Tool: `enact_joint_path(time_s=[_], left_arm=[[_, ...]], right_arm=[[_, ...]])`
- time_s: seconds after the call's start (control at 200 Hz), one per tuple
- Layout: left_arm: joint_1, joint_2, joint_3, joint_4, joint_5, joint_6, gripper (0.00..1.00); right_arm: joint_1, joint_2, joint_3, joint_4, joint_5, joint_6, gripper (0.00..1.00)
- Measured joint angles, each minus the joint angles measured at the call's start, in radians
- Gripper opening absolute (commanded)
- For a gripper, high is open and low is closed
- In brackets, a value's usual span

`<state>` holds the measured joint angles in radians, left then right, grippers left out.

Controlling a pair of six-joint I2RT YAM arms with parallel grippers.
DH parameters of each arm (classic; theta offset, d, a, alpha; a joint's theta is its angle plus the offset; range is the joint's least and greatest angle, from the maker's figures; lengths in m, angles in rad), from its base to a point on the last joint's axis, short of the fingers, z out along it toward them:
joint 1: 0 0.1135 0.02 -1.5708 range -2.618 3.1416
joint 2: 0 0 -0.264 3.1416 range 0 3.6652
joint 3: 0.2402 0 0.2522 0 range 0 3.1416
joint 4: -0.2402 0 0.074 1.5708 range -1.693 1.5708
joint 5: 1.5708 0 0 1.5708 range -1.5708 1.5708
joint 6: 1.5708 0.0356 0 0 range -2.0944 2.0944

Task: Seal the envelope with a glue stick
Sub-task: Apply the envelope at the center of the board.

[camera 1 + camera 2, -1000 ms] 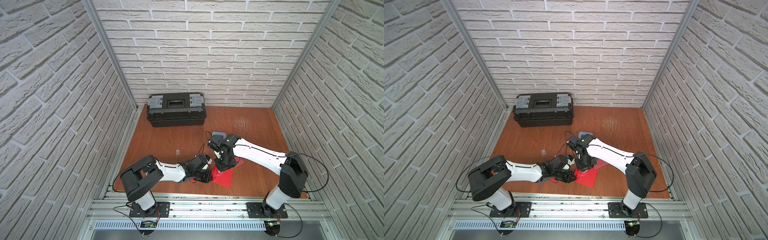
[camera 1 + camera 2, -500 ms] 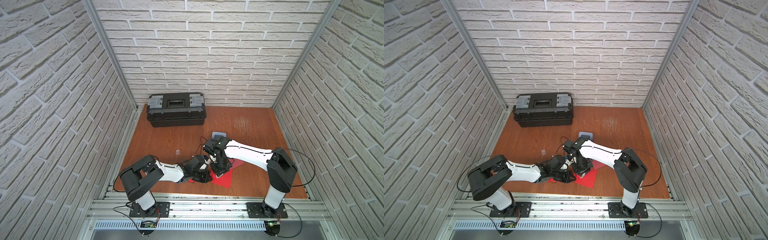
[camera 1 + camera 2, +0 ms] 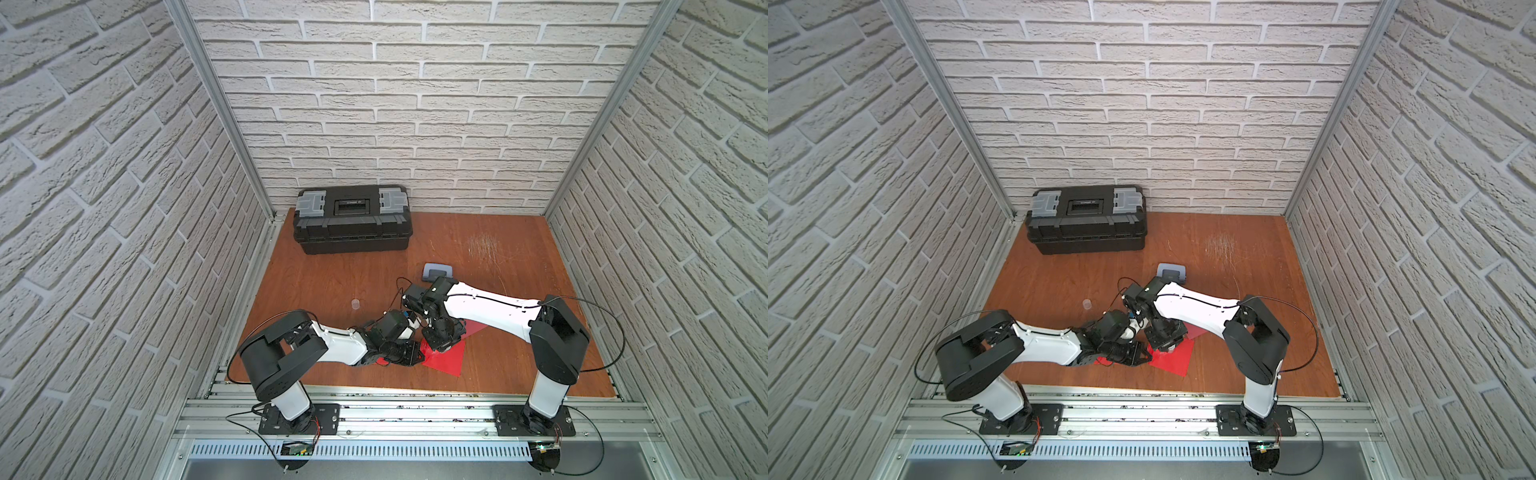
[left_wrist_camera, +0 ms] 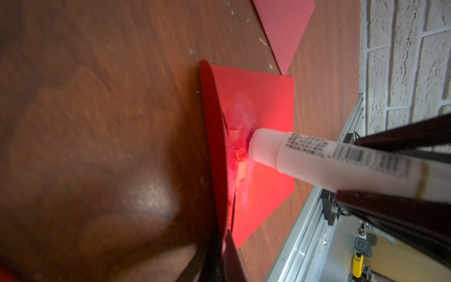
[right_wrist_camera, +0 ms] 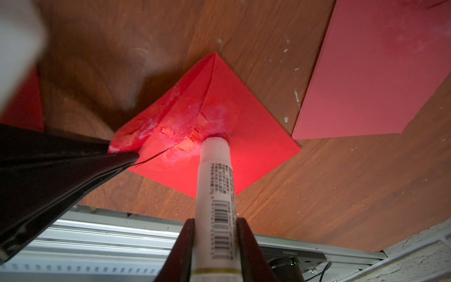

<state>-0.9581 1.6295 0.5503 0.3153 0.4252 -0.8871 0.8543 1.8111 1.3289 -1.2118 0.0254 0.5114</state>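
The red envelope [image 3: 446,358] [image 3: 1173,361] lies on the wood table near the front rail. My left gripper [image 3: 417,353] [image 4: 223,244] is shut on its triangular flap [image 5: 156,117] [image 4: 211,122], holding it raised off the envelope body. My right gripper [image 5: 216,221] [image 3: 436,338] is shut on the glue stick [image 5: 216,175] [image 4: 305,158], a white tube with a barcode label. Its tip presses on the envelope body just under the flap, among white glue smears and torn patches of paper.
A second, paler red sheet [image 5: 378,73] [image 3: 473,328] lies beside the envelope. A clear cap [image 3: 355,304] stands behind the left arm. A grey-blue hole punch [image 3: 436,272] sits behind the right wrist. A black toolbox [image 3: 353,224] stands against the back wall. The aluminium rail [image 3: 415,411] borders the front.
My right gripper has lowered the glue stick a little. The left gripper has kept its hold on the flap.
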Motion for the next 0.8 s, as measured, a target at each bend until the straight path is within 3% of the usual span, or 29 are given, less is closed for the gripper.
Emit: enact_joint_path(time_s=[0.25, 0.555, 0.8], left_arm=[[0.002, 0.002, 0.000, 0.001, 0.004, 0.000, 0.01], [0.003, 0.002, 0.000, 0.001, 0.006, 0.000, 0.01], [0.003, 0.002, 0.002, -0.003, 0.006, 0.000, 0.01]], right_arm=[[-0.001, -0.025, -0.033, 0.048, -0.119, 0.000, 0.03], [0.016, -0.002, -0.002, 0.013, 0.040, 0.024, 0.03], [0.005, -0.024, -0.033, 0.073, -0.105, 0.006, 0.03]])
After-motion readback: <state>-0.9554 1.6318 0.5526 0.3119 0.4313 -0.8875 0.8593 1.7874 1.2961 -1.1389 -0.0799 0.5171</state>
